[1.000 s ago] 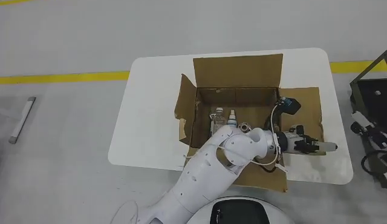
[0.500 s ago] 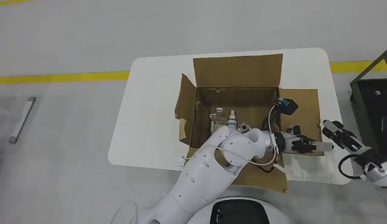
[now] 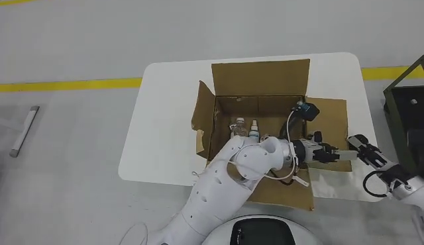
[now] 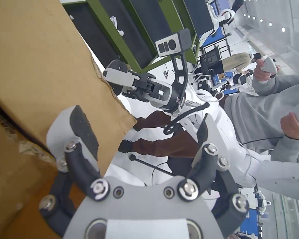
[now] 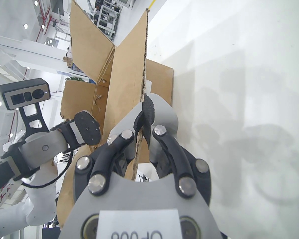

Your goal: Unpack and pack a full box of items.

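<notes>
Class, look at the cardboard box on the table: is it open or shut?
Open. The cardboard box has its flaps folded outward, and bottles show inside it.

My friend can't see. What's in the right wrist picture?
The right gripper pinches the edge of a brown cardboard box flap. The left gripper is close beside the flap, with a white table on the right of the picture.

Plain brown cardboard box (image 3: 260, 79) on white table (image 3: 165, 112). Grey floor (image 3: 79, 33) w/ yellow stripe (image 3: 66, 85). Left gripper (image 4: 142, 125) & right gripper (image 5: 145, 115): lt grey shells, black pads, black links, silver screws. Olive-green rack (image 4: 104, 23) w/ black shelves.
</notes>
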